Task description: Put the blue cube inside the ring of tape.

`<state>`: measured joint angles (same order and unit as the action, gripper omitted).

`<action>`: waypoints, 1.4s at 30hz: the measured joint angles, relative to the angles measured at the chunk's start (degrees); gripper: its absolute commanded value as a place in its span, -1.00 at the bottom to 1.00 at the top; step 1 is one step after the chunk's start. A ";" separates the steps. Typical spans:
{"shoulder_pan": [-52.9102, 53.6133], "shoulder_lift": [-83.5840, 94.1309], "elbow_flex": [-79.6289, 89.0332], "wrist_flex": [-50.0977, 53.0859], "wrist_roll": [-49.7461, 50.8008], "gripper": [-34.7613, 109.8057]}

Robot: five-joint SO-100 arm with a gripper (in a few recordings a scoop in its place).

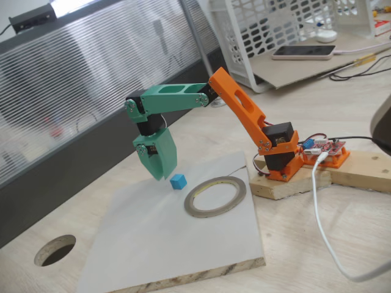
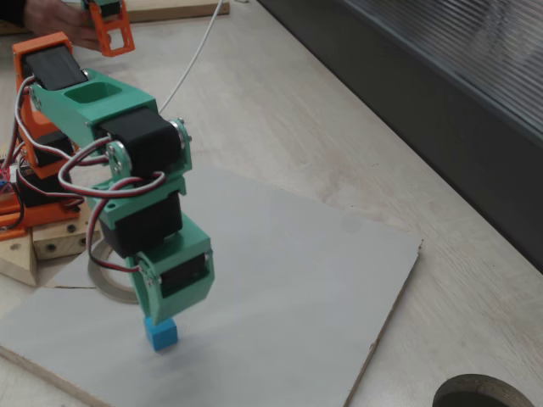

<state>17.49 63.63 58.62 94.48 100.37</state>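
ring of tape (image 1: 215,196) hollow w/ nothing in it, blue cube (image 1: 178,180) on grey board (image 1: 159,244) just beside ring, gripper (image 1: 160,173) right above cube, can't tell if fingers are open, tabletop hole (image 1: 55,250) near board corner

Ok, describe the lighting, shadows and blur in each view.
In a fixed view, soft even light: the cube and tape look sharp, the window panel glares at top left. In another fixed view, the tool casts a faint shadow on the board beside the cube; edges look slightly soft.
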 measured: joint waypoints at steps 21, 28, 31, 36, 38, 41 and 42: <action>0.00 0.00 0.00 12.83 0.00 0.57; 0.00 0.00 0.00 12.83 0.00 0.57; 0.00 0.00 0.00 12.83 0.00 0.57; 0.00 0.00 0.00 12.83 0.00 0.56; 0.00 0.00 0.00 12.83 0.09 0.56; 0.00 0.00 0.00 12.83 0.35 0.56; 0.00 0.00 0.00 12.83 0.35 0.56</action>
<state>17.49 63.63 58.62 107.31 100.72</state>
